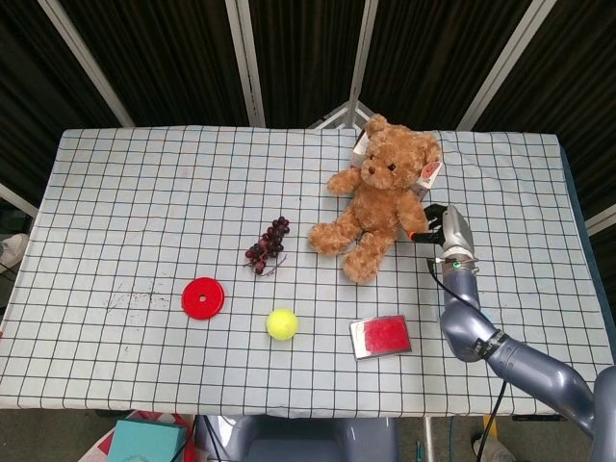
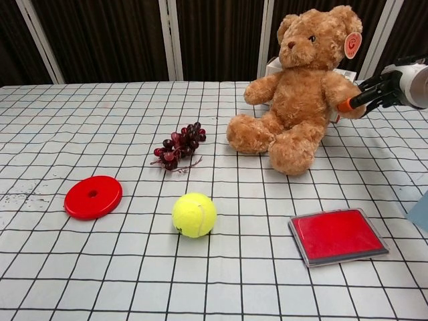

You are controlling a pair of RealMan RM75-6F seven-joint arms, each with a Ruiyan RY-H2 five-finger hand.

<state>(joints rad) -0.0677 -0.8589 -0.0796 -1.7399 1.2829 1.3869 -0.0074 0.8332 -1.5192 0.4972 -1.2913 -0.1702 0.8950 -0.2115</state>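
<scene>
– Since we read the checked tablecloth (image 1: 115, 192) from its left side, what lies there?

– Well apart from the hand, a flat red plastic disc (image 1: 203, 297), then a bunch of dark purple grapes (image 1: 268, 244) further back, and a yellow-green felt tennis ball (image 1: 281, 323) nearer the front edge. None is touched.

– And the work itself?

– Right of centre, far side: the brown plush teddy bear (image 1: 377, 202) sits upright, leaning a little, in front of a small white box (image 2: 274, 65). The right hand (image 2: 391, 90) reaches in from the right, its orange fingertip (image 2: 346, 105) against the bear's arm.

– Pinching it?

– I cannot tell; the fingers lie together at the plush, but a closed grasp does not show. The left hand is in neither view.

– So which step?

– I judge it to be moving the bear by its arm. A lift would call for a firmer hold, since soft plush can slip, and for staying clear of the red rectangular tin (image 1: 381, 336) near the front.
</scene>
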